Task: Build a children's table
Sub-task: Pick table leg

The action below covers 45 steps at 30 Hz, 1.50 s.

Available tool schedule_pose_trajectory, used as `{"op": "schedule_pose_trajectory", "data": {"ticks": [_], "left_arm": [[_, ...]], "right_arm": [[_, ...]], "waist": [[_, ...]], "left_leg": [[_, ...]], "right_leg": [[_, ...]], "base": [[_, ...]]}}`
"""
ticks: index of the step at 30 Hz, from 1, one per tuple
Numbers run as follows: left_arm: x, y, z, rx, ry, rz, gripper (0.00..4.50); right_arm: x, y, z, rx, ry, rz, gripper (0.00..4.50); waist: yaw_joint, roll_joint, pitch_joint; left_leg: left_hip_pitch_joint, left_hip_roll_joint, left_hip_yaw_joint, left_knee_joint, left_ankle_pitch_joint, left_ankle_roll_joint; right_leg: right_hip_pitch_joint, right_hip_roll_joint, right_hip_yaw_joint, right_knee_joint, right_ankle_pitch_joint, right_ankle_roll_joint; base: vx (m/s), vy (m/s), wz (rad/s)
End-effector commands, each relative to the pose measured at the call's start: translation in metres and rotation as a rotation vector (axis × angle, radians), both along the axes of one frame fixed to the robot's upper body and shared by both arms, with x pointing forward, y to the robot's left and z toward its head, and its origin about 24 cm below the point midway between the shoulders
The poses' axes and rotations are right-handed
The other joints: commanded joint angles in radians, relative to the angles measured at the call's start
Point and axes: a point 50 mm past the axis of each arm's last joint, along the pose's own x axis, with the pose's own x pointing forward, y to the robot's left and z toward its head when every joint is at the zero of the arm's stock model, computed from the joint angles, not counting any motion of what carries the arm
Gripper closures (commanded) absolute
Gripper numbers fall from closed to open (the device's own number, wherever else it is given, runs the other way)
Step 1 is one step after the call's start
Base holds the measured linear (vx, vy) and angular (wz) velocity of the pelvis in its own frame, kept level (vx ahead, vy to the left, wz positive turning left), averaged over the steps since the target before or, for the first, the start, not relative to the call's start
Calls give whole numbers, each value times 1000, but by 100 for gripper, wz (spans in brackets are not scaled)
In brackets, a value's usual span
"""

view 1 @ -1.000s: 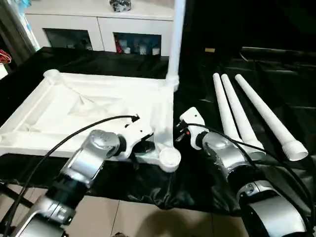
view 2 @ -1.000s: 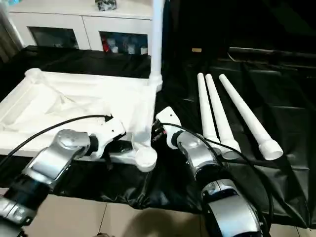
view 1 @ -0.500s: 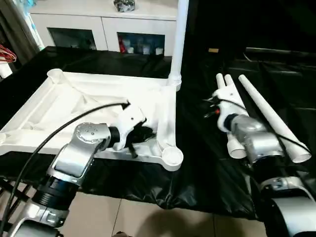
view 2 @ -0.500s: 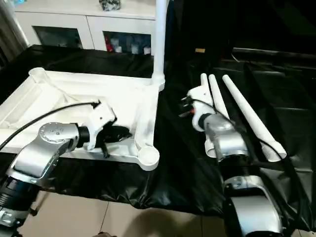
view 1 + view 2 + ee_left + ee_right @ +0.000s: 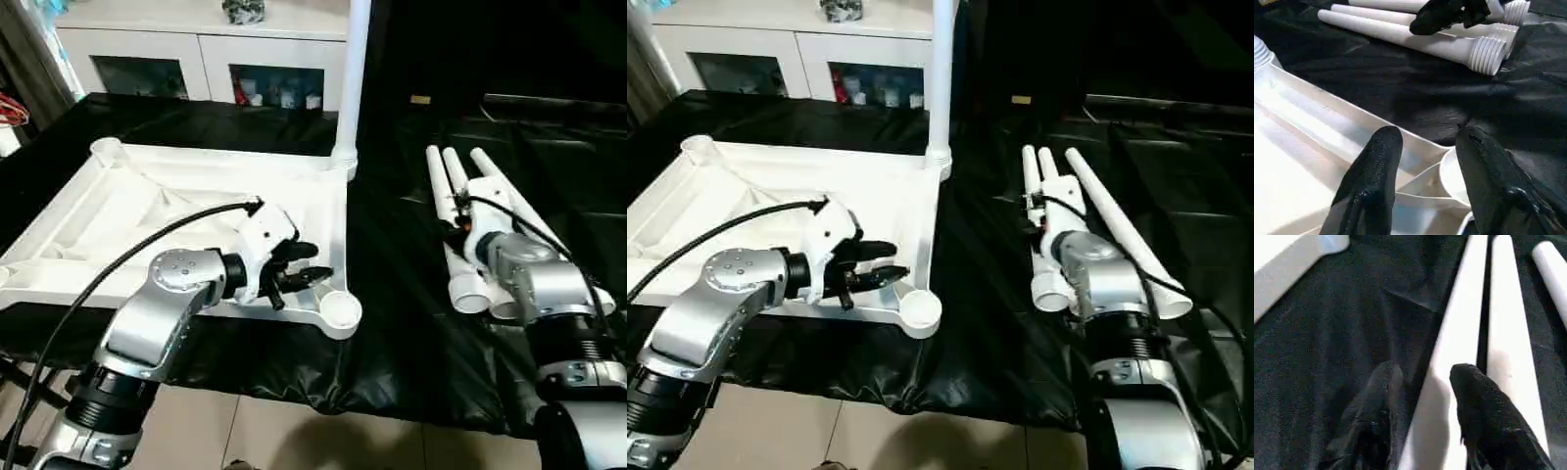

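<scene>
The white tabletop [image 5: 176, 196] lies underside up on the black-draped table. One white leg [image 5: 351, 78] stands upright in its far right corner socket. Three more legs lie side by side on the cloth to the right, the leftmost leg [image 5: 436, 176] nearest the tabletop. My left gripper [image 5: 309, 264] hovers open just above the near right corner socket [image 5: 340, 311], holding nothing; its fingers [image 5: 1376, 161] stand well apart. My right gripper [image 5: 1425, 369] is open low over the leftmost lying leg [image 5: 1459, 347], one finger on either side of it.
A white cabinet [image 5: 196, 29] stands behind the table. The black cloth [image 5: 392, 294] hangs over the front edge, with tiled floor [image 5: 294, 431] below. A black cable [image 5: 147, 255] arcs over the tabletop from my left arm.
Both grippers went from shut to open. My right arm swung away from the tabletop's near corner to the lying legs. My left gripper turned toward the near right corner socket.
</scene>
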Motion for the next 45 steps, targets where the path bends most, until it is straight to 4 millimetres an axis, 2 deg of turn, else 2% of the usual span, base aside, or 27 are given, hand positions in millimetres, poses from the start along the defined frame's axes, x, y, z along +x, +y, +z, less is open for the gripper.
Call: {"op": "schedule_pose_trajectory", "data": {"ticks": [1,6,8,12,17,22,26,40,45], "left_arm": [[-4,-3,0,-1,7,-12,199],[-5,-4,-1,3,13,-16,137],[-5,-4,-1,4,13,-15,137],[-5,-4,-1,7,14,-14,99],[-5,-4,0,8,12,-14,72],[-5,-4,1,14,6,-17,29],[-5,-5,2,23,-8,-29,6],[-5,-6,5,27,-9,-56,6],[-4,-7,4,25,-7,-58,6]], "right_arm": [[-3,-4,1,-2,3,-28,230],[-2,-6,1,-14,7,-52,169],[-1,-7,1,-12,8,-63,169],[0,-9,3,8,4,-86,125],[1,-15,3,-28,7,-131,92],[1,-11,-1,-19,92,-113,45],[2,-5,-4,20,126,-94,41],[11,6,4,72,115,-34,41],[8,10,-4,112,230,-7,41]], "waist": [[2,-8,-79],[2,-9,-76],[2,-10,-76],[2,-9,-78],[2,-9,-79],[1,-9,-79],[1,-9,-79],[4,-10,-80],[4,-11,-80]], "left_leg": [[14,22,-3,-59,-139,9],[16,21,-2,-59,-152,5],[16,21,-3,-59,-151,4],[15,20,-2,-58,-138,6],[15,19,-2,-57,-135,3],[13,18,-3,-56,-133,6],[15,20,-3,-57,-142,4],[14,20,-2,-55,-127,6],[14,20,-2,-55,-129,7]], "right_leg": [[57,-65,49,-74,-140,-189],[55,-66,49,-78,-171,-183],[55,-66,49,-78,-175,-180],[57,-65,49,-75,-153,-180],[57,-64,48,-74,-145,-184],[60,-64,47,-72,-134,-186],[58,-65,47,-73,-148,-189],[60,-66,48,-68,-122,-197],[60,-65,47,-69,-131,-201]], "base": [[0,0,0],[0,0,0],[0,0,0],[0,0,0],[0,0,0],[0,0,0],[0,0,0],[0,0,0],[0,0,0]]}}
